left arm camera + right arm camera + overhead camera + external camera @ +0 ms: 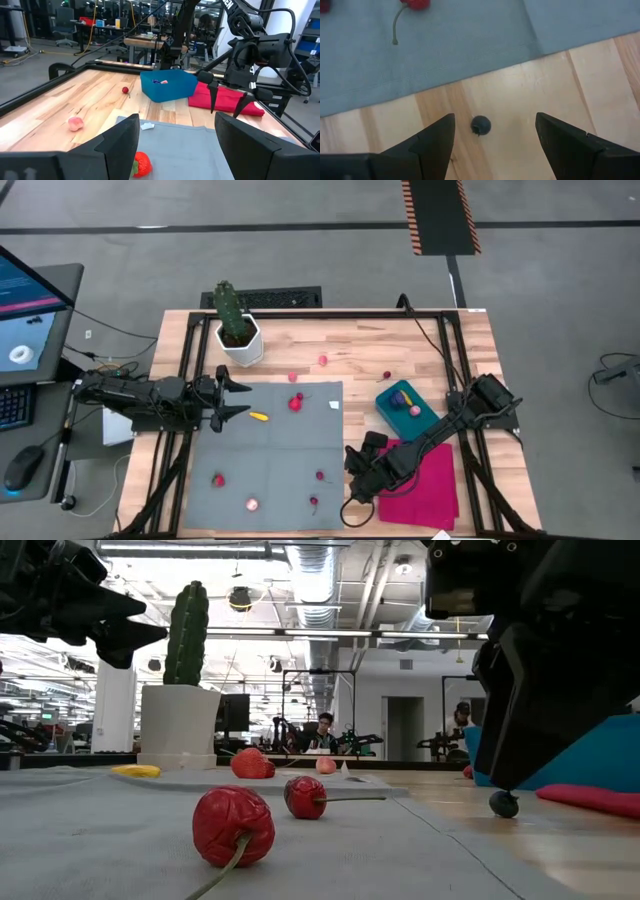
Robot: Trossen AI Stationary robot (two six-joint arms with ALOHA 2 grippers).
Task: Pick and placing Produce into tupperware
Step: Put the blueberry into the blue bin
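Hovering partly spread and empty, the right pincer (495,132) straddles a small dark berry (481,125) on the bare bench (530,95), directly below it, beside the grey mat (445,45).

No readable text, labels, brands or numbers showing anywhere. Monitor (28,300) at left edge of high view displaying blue interface, characters too small to read. White lettering fragment showing on distant arm (230,4) in left wrist view, cut off, illegible. Orange-black hazard striping edging floor mat (440,216), no wording.
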